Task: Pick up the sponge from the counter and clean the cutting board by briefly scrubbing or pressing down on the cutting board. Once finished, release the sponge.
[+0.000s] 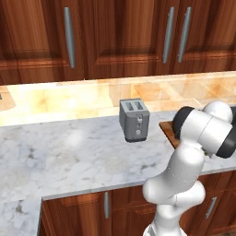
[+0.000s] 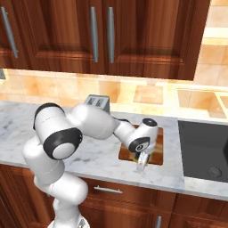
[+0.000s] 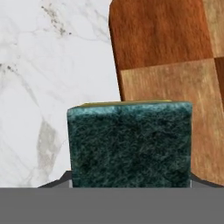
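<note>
The sponge (image 3: 130,144) sits close up in the hand view, its dark green scrub face toward the camera and a thin yellow strip along its top. My gripper (image 3: 130,183) is shut on the sponge, with dark finger parts just showing at its lower corners. Behind it, the reddish-brown cutting board (image 3: 166,65) lies on the white marble counter (image 3: 52,78), and the sponge straddles the board's edge. In the right base view my gripper (image 2: 141,164) points down at the middle of the near edge of the cutting board (image 2: 156,144). The arm hides most of the cutting board (image 1: 168,128) in the left base view.
A grey metal toaster (image 1: 134,119) stands on the counter (image 1: 69,152) just left of the board, against the tiled backsplash. A dark cooktop (image 2: 205,147) is set into the counter right of the board. Wooden wall cabinets hang above.
</note>
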Available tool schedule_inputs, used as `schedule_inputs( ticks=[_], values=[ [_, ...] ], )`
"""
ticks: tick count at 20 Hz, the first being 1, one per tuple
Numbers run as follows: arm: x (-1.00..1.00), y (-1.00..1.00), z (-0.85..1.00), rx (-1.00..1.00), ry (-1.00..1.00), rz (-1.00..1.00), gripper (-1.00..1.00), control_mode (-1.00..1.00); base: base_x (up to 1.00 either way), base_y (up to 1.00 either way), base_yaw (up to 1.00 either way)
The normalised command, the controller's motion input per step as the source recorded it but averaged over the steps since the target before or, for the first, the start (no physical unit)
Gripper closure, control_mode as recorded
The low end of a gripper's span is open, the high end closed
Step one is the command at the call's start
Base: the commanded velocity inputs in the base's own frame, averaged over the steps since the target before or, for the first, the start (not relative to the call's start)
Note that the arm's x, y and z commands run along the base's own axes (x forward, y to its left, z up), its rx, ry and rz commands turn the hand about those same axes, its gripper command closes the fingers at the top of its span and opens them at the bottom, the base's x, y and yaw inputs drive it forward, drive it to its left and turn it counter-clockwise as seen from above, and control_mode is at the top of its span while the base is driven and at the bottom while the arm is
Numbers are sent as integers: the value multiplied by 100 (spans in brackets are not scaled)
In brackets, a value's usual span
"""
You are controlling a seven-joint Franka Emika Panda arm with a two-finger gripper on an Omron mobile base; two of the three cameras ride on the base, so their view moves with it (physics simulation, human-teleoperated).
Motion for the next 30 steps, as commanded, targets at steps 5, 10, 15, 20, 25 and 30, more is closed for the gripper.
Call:
schedule_inputs(
  ticks=[5, 10, 15, 20, 25, 30],
  values=[
    [0, -14, 13, 0, 1, 0, 100, -100, 0, 0, 0],
    [-3, -37, 0, 0, -7, 0, 100, -100, 0, 0, 0],
    [11, -32, 0, 0, -1, 0, 100, -100, 0, 0, 0],
    [42, -9, 0, 0, 0, 0, 100, -100, 0, 0, 0],
    [47, 0, 0, 0, 0, 0, 100, -100, 0, 0, 0],
    [44, 0, -3, 0, 0, 0, 100, -100, 0, 0, 0]
  ],
)
